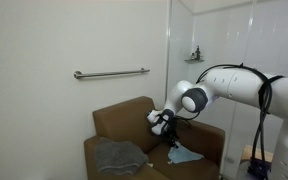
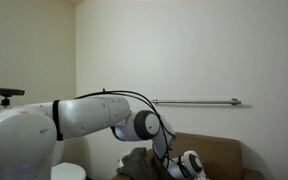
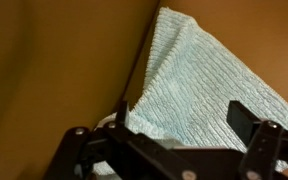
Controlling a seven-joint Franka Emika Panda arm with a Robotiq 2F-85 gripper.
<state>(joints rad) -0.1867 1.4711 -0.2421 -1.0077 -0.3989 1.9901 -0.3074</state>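
Over pale-blue cloth (image 3: 204, 90), parted fingers (image 3: 252, 122)

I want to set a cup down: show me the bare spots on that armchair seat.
Bare seat lies between the gray towel and the light blue cloth. It is crowded at the light blue cloth, where the open gripper hangs over it.

Exteriors sharing armchair (image 1: 119, 122), wrist near cloth (image 3: 204, 90)
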